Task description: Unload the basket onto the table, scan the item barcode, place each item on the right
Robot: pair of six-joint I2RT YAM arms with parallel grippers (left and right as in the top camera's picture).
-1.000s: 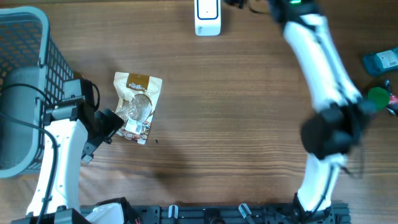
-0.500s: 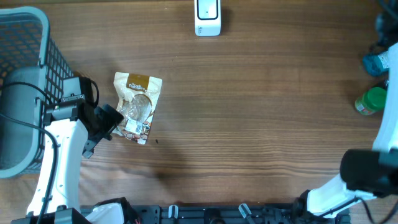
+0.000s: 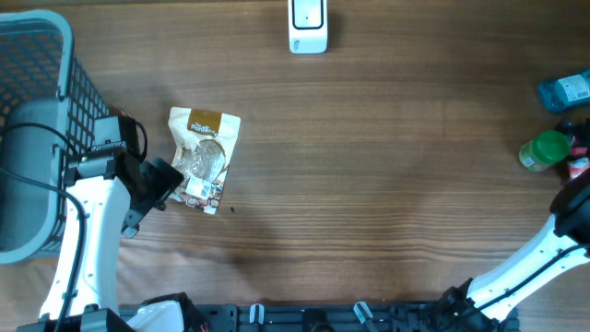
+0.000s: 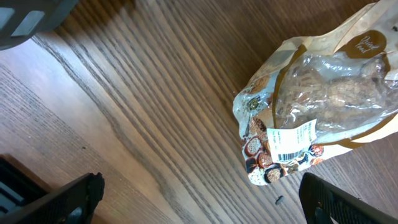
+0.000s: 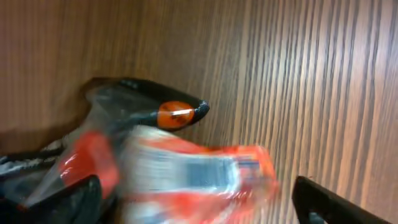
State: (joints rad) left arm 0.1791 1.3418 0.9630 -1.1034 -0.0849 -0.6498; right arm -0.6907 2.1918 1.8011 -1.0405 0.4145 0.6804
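Overhead: snack bag [image 3: 204,159] lies flat on the table [image 3: 369,184], left of centre and near the grey basket [image 3: 46,55]. Scanner [image 3: 307,26] is at the far edge, well apart from the bag. Left gripper [image 3: 162,182] is just beside the bag's lower left corner.

Left wrist cam adds what overhead can't resolve: barcode label [image 4: 290,140] faces up near the bag's bottom end. Both fingers [image 4: 71,198] are spread wide with nothing between them.

Right gripper [image 5: 196,186] is not made out at overhead's right edge. Its own cam is blurred: jaws wide apart, red packet [image 5: 186,171] and a black thing with an orange dot [image 5: 175,114] ahead of them. Can't tell if it touches either.

Right edge is crowded with a green-capped bottle [image 3: 546,150] and a blue item [image 3: 564,90]. Open wood runs from the bag to the scanner and across the middle.
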